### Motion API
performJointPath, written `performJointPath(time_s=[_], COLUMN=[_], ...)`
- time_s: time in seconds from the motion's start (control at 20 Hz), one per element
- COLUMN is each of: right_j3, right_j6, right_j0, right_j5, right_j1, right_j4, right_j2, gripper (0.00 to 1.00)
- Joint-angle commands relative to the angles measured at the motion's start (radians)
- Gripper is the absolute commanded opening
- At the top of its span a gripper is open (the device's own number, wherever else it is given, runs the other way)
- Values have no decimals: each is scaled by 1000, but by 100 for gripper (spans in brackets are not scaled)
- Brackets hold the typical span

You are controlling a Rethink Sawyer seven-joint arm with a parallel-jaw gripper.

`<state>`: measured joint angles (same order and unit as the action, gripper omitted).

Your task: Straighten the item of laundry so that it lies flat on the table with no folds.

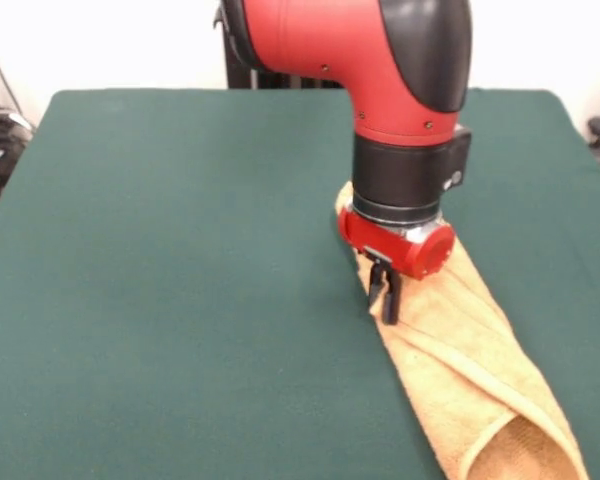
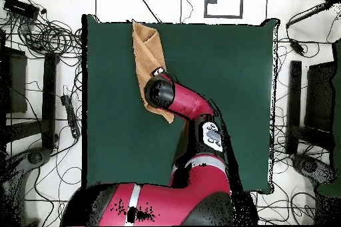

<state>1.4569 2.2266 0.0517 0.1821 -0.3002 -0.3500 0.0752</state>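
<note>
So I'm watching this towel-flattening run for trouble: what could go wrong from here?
The towel lies folded into a long strip with layers overlapping, so a pinch at its left edge by the gripper may catch only one layer. The strip also reaches the table's edge, so a pull that way could drag it off.

No legible text, label, brand, number or sign is showing on the red arm, towel or table.
</note>
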Motion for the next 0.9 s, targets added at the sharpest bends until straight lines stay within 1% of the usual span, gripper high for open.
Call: performJointPath(time_s=[0.05,0.25,0.3,0.45,0.5,0.55,0.6,0.8,0.9], right_j3=[50,41,21,-10,1,3,-2,17,16], right_j6=[230,226,201,206,174,158,149,136,138], right_j0=[-116,-140,-155,-171,-127,-110,-104,-64,-63], right_j5=[80,107,119,96,84,72,65,25,9], right_j1=[74,68,80,110,105,109,115,123,129], right_j4=[-67,-78,-67,-70,-59,-53,-48,-43,-40], right_j2=[-33,0,34,89,30,10,8,-58,-65], gripper=[0,0,100,100,100,100,100,100,100])
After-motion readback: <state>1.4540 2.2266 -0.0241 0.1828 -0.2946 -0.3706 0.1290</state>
